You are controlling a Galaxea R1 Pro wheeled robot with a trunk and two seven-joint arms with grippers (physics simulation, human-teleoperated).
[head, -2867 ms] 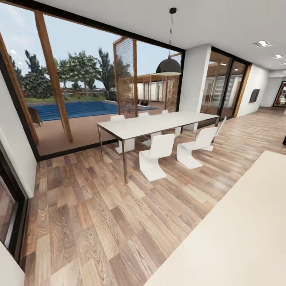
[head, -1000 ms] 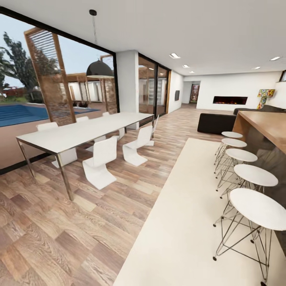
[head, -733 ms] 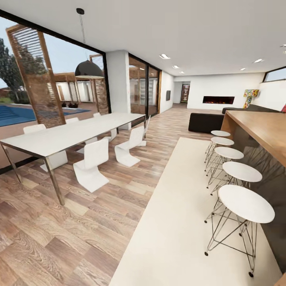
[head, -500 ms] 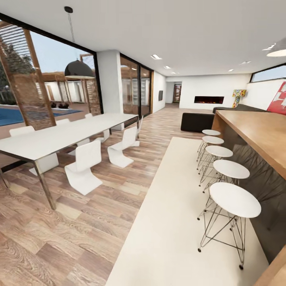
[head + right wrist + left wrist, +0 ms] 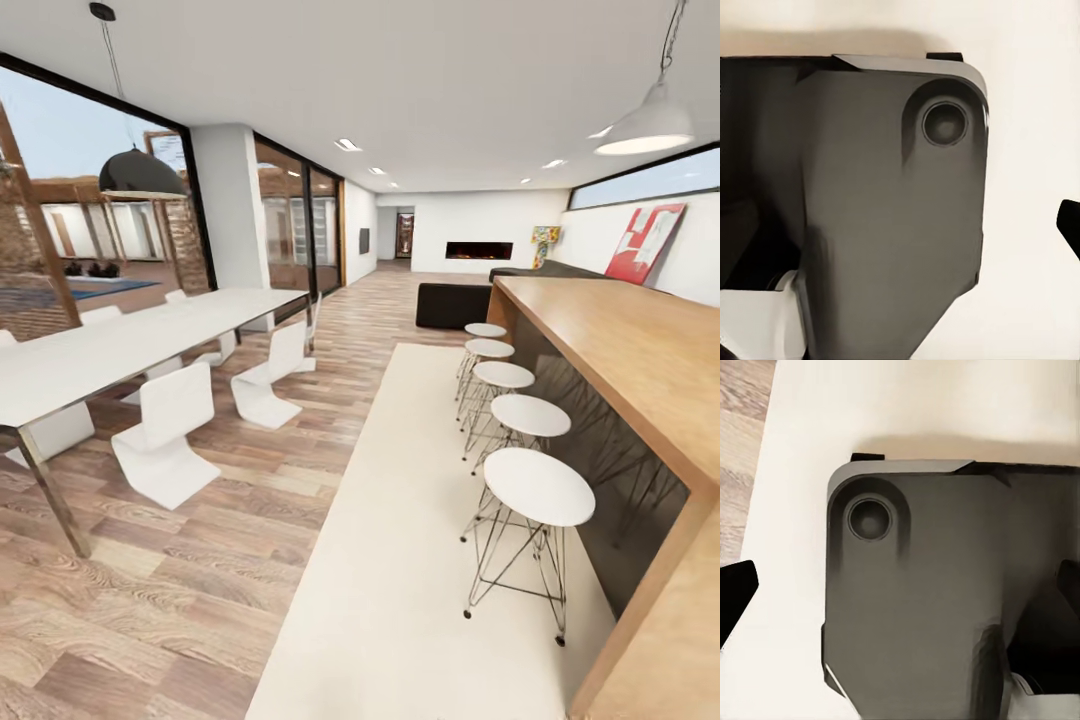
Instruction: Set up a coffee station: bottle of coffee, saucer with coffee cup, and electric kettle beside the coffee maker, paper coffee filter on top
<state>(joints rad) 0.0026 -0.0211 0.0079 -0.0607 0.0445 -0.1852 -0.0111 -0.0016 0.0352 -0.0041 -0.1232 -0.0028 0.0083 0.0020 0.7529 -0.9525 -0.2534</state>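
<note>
We see a long room — a white dining table (image 5: 120, 345) with white chairs (image 5: 165, 435) at the left, a cream rug (image 5: 400, 560) ahead, round white stools (image 5: 538, 487) along a wooden bar (image 5: 640, 350). Both wrist views look down on the robot's grey base (image 5: 922, 600) over the rug — we cannot tell either hand's state; none of the coffee things appear here

Pretty clearly a modern open-plan home: long white dining table (image 5: 120, 345) with white chairs (image 5: 165, 435), a wooden bar counter (image 5: 630, 350) lined with 5 white stools (image 5: 538, 487), a dark sofa (image 5: 452, 303), wall fireplace (image 5: 479, 250), pendant lamps (image 5: 140, 172) and big glass doors (image 5: 300, 230).
</note>
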